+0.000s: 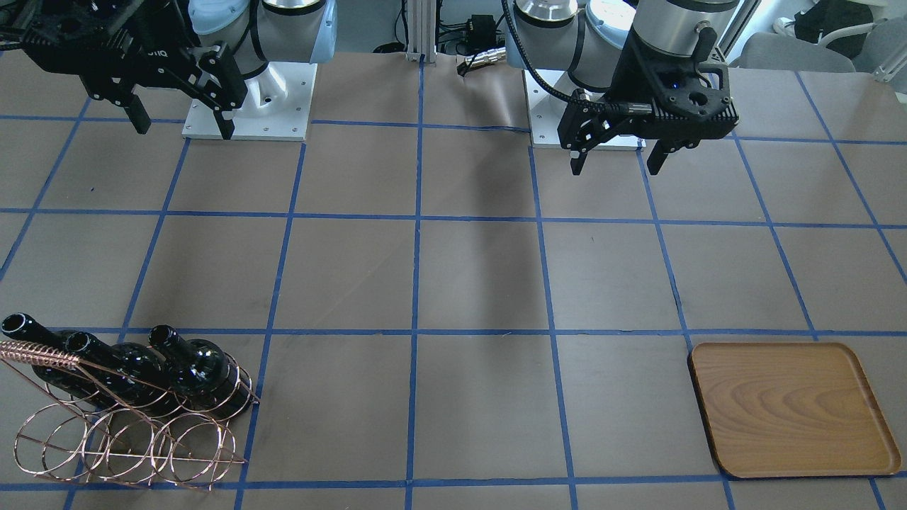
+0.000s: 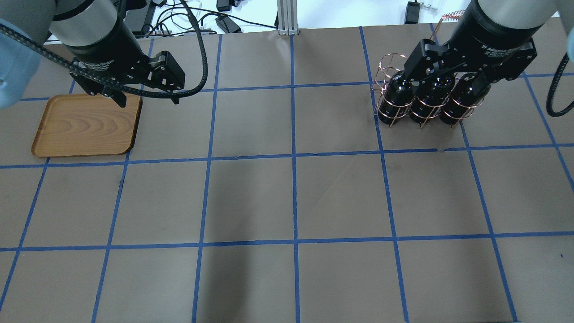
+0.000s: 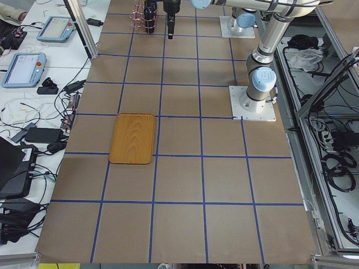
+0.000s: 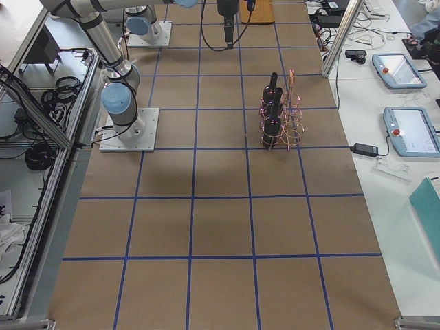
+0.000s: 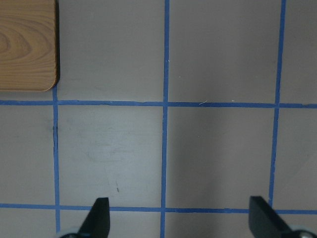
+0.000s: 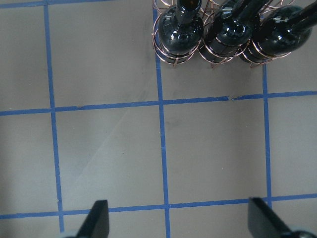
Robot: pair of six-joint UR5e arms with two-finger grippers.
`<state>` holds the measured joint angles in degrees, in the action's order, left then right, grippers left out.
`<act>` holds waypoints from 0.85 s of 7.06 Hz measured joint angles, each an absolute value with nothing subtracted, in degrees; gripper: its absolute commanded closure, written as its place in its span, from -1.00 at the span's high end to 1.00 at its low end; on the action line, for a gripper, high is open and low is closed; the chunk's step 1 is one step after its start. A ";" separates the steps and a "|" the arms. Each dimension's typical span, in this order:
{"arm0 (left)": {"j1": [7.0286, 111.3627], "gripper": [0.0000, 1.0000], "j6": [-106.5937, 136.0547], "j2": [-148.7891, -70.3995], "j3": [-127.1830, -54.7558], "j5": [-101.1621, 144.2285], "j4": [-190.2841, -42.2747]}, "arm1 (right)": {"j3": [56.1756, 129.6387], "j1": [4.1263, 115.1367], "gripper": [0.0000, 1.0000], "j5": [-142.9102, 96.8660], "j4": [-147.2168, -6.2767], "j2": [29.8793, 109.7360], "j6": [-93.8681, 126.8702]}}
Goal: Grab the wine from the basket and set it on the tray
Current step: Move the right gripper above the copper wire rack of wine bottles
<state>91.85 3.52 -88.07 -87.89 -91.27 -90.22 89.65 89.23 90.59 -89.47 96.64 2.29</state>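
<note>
Flanking wine (image 6: 229, 32): 2 bottles (image 6: 177, 35), basket (image 1: 127, 448).

We find the basket (image 1: 39, 352) at the lower left of the worktop (image 1: 482, 283), with three wine bottles (image 1: 134, 365) side by side in it. The tray (image 1: 793, 411) lies well apart at the lower right.

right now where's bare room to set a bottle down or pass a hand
The tray is bare all over. The table between tray and basket is open, as is the stretch toward the arm bases. Crowded only at the basket, where three bottles sit side by side in its loops.
</note>
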 measured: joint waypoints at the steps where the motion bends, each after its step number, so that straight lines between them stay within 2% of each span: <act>1: 91.85 1.00 3.52 -88.07 -87.89 -91.28 -90.25 | 89.65 89.23 1.00 90.70 -89.49 96.61 2.29; 6: 91.78 1.00 3.52 -88.10 -87.89 -91.27 -90.18 | 89.37 89.10 1.00 90.38 -90.03 96.56 1.52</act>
